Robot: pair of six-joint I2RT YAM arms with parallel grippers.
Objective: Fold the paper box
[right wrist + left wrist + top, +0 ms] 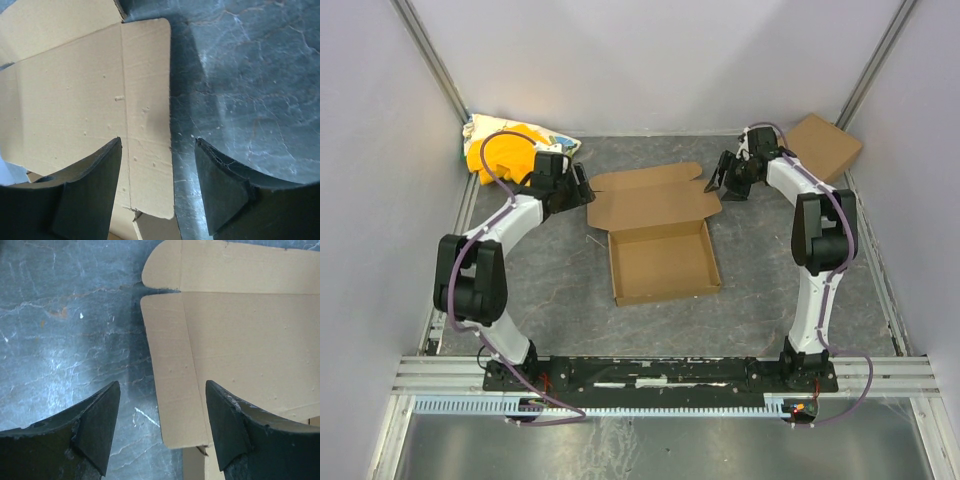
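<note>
Top external view, left to right: a yellow-and-white cloth bundle point(505, 150) lies in the far left corner. Next the left gripper point(582, 187) hangs at the left edge of the paper box point(663, 262), which sits mid-table between the arms. The right gripper point(718, 180) hangs at the box's right edge, and a second brown box point(825, 145) rests in the far right corner.

Both claws are spread wide and pinch nothing. In each wrist view a side flap of the lid lies flat on the table point(550, 290), its outer edge below the gap between the fingers.

Likely trouble from here:
- If one claw bites its flap before the other, the light box could pivot or slide on the smooth table.
- A pinch away from the scored crease could bend the thin board in the wrong place.
- If the lid swings over with its side flaps outside the tray walls, they would probably jam instead of tucking.

The box's long axis runs near to far, turned slightly off square. The walled tray faces the arm bases, and the open lid with its tuck flap points to the far wall
</note>
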